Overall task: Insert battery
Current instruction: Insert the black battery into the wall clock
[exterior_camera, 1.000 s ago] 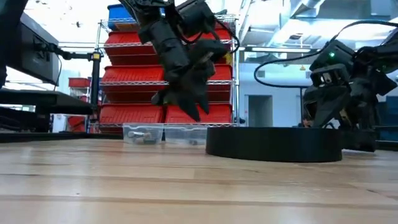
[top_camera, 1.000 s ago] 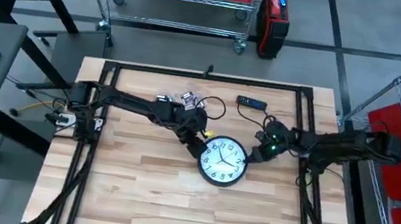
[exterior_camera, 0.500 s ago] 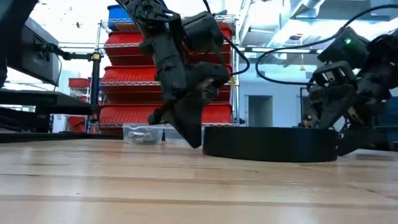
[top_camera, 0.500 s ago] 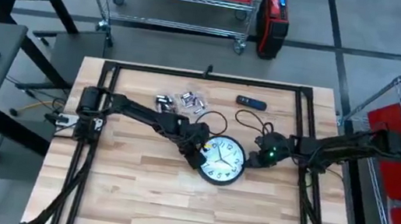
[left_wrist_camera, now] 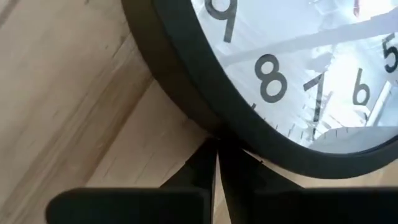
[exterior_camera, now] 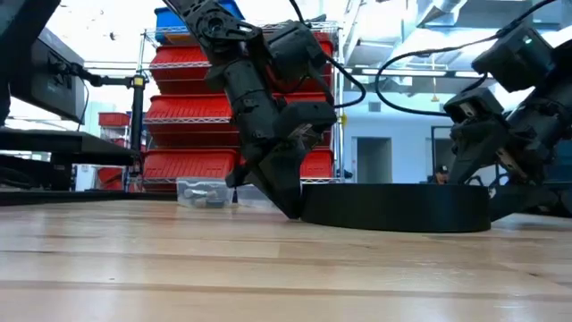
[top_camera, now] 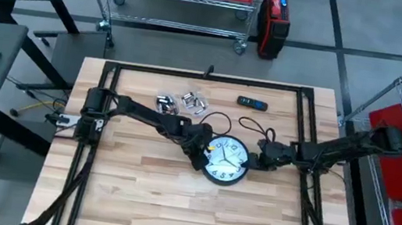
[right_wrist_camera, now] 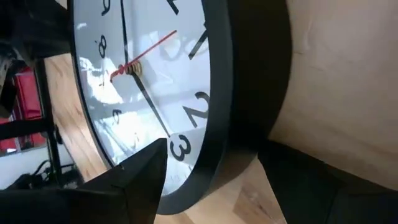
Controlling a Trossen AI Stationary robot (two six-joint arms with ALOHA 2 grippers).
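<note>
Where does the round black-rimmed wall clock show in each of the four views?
High view: the round black-rimmed wall clock lies face up at table centre, between both grippers.
Low view: its black rim forms a low band right of centre.
Left wrist view: rim and numerals 8, 9 fill the upper right.
Right wrist view: face with red second hand fills the left.
Shared landmark: the black rim.

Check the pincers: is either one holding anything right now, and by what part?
The right pincer straddles the clock rim near the 3, one finger over the face; whether it clamps cannot be told. The left pincer is shut, tips against the rim by the 8, holding nothing.
</note>
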